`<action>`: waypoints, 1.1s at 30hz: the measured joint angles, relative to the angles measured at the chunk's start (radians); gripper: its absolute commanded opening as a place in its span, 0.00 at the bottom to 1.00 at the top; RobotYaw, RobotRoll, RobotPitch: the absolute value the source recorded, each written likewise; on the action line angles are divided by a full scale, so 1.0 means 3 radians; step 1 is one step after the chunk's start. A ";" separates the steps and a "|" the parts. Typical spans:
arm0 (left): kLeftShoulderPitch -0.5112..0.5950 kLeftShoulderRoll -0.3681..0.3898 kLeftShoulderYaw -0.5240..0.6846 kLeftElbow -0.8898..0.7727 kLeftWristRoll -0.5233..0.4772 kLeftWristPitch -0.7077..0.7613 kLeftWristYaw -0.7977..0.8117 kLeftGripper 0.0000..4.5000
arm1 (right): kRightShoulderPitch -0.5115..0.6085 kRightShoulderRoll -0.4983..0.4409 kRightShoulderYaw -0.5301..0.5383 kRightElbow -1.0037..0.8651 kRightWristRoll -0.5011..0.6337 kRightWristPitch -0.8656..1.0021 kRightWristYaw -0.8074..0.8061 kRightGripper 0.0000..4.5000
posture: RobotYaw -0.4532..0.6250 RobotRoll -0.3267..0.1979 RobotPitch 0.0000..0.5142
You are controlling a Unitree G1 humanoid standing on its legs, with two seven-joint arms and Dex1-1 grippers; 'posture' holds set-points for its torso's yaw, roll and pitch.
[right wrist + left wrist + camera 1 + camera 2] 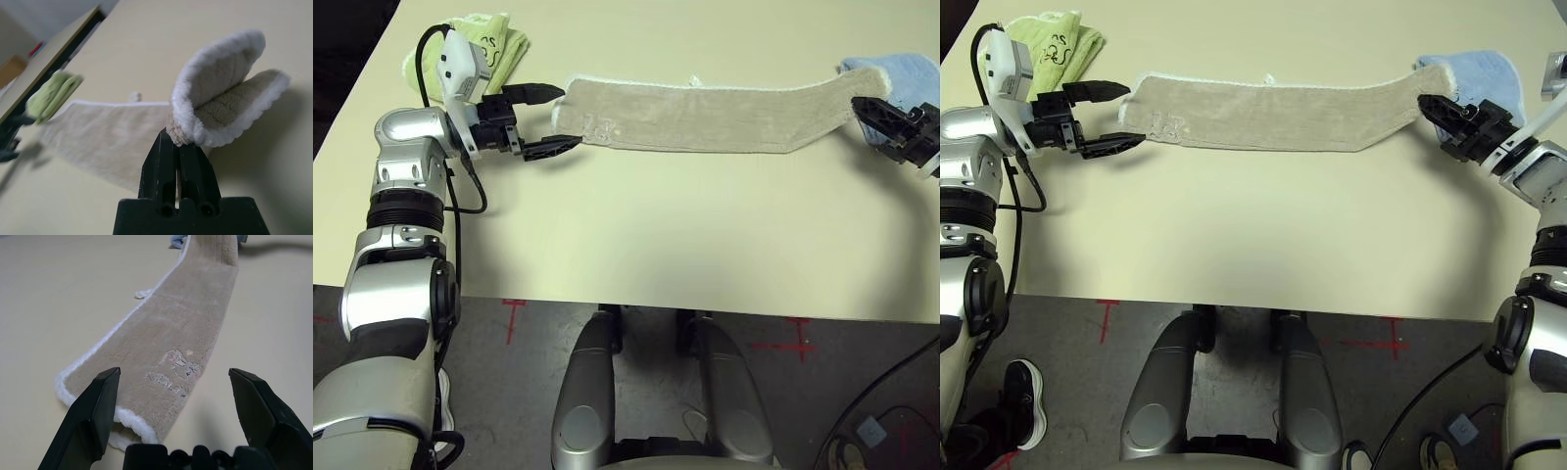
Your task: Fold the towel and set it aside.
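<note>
Right gripper (1427,102) clamped shut on end of towel (1273,116), pinched end lifted off table (1263,245). Left gripper (568,117) spread wide, fingers either side of towel's far end, not closed on it.

Towel lies as long narrow strip across table between both grippers, logo near left end. Green towel (1058,44) behind left gripper; blue towel (1479,73) under and behind right end.

Step judged: fold end over end. Advice: pin left end first, carry right end low across, match white edges before release.
</note>
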 measured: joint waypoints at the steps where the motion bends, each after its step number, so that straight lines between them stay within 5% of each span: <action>1: 0.0000 -0.0005 -0.0004 0.0000 0.0001 0.0000 0.0000 1.00 | -0.0009 -0.0001 0.0063 -0.0075 -0.0007 -0.0019 0.0086 0.01 | 0.46 0.62 0.72; 12: -0.0001 -0.0067 -0.0022 0.0105 -0.0012 0.0001 -0.0041 1.00 | -0.0133 0.0234 0.0914 -0.0687 -0.0514 -0.0407 0.0332 0.01 | 0.46 0.62 0.73; 21: -0.0033 -0.0102 -0.0014 0.0122 -0.0050 -0.0005 -0.0103 1.00 | -0.0225 0.0620 0.1159 -0.1018 -0.0650 -0.0116 -0.0059 0.01 | 0.47 0.62 0.74; 31: -0.0037 -0.0102 -0.0014 0.0123 -0.0051 -0.0005 -0.0105 1.00 | -0.0241 0.0648 0.1390 -0.1089 -0.0957 0.0039 -0.0316 0.01 | 0.48 0.62 0.74; 33: -0.0037 -0.0102 -0.0014 0.0122 -0.0051 -0.0005 -0.0105 1.00 | -0.0241 0.0647 0.1420 -0.1110 -0.0988 0.0011 -0.0305 0.17 | 0.48 0.62 0.74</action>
